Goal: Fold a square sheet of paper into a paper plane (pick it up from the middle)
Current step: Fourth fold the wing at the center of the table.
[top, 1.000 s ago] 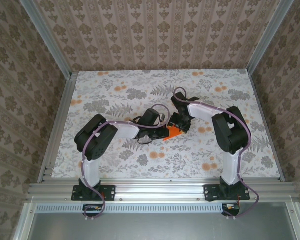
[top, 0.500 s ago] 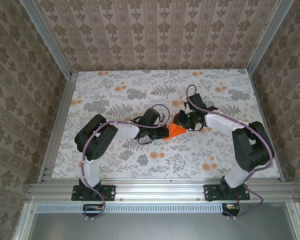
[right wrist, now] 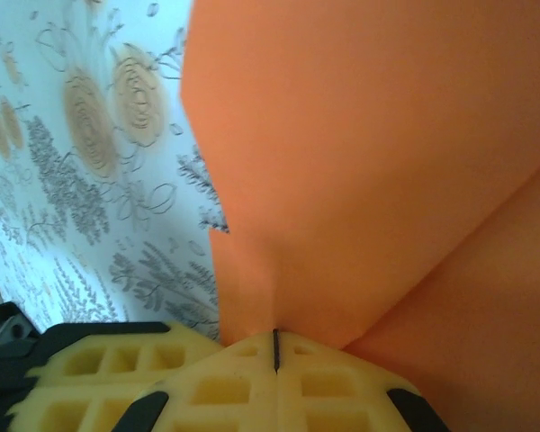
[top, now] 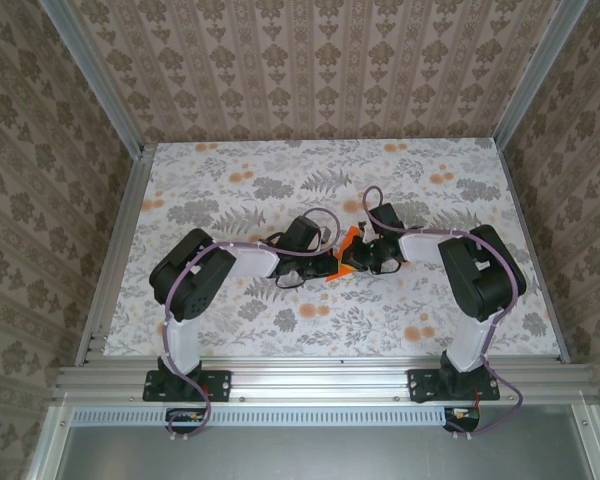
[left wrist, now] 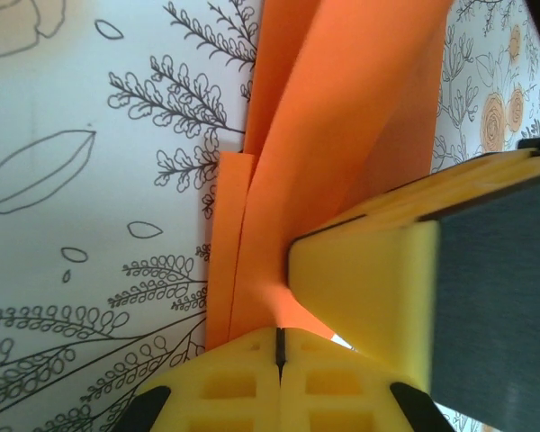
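Note:
The bright orange sheet of paper (top: 349,243), folded into layers with long creases, stands up off the flower-printed table at its middle. My left gripper (top: 333,264) reaches in from the left and is shut on the paper's lower edge. In the left wrist view the folded paper (left wrist: 342,126) rises from my shut left gripper (left wrist: 279,340), with a yellow finger of the right gripper (left wrist: 369,288) pressed against it. My right gripper (top: 361,256) comes from the right and is shut on the paper too. The right wrist view has the paper (right wrist: 369,153) pinched in the right gripper (right wrist: 275,347).
The table (top: 220,190) carries printed grey leaves and pale orange flowers. Aluminium rails (top: 115,250) and wallpapered walls close it in on three sides. Both arm bases (top: 185,385) stand at the near edge. Open tabletop lies all round the grippers.
The right arm swung out to the right, then came back low and its gripper shut on the paper. The paper now stands more upright. The left gripper kept its hold.

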`<state>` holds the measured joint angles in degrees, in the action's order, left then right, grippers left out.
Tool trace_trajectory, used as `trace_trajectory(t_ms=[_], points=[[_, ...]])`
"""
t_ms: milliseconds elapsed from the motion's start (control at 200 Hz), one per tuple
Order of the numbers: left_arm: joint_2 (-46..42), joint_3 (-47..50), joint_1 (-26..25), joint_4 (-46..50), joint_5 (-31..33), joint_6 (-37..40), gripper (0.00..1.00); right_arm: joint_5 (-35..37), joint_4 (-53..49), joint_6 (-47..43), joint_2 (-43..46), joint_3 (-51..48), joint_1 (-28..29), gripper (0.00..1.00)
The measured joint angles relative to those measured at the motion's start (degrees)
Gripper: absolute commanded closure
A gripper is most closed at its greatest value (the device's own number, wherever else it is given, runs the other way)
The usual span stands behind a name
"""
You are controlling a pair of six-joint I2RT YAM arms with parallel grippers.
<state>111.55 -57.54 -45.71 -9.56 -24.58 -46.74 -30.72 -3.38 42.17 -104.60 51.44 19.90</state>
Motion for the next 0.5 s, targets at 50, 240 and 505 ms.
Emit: trace_trajectory(t_ms=[50,240,505], points=[[0.0,0.0,0.0,0.1,0.0,0.0,1.00,-0.3,-0.3,-0.2,-0.4,0.5,0.0,0.98],[0.0,0.0,0.0,0.4,0.0,0.0,1.00,0.0,-3.4,-1.4,-1.3,2.8,-0.3,0.97],[-0.2,1.2,0.0,-1.3,-0.3,0.3,1.00,0.0,-7.2,-2.5,-3.1,6.3,-1.4,0.96]])
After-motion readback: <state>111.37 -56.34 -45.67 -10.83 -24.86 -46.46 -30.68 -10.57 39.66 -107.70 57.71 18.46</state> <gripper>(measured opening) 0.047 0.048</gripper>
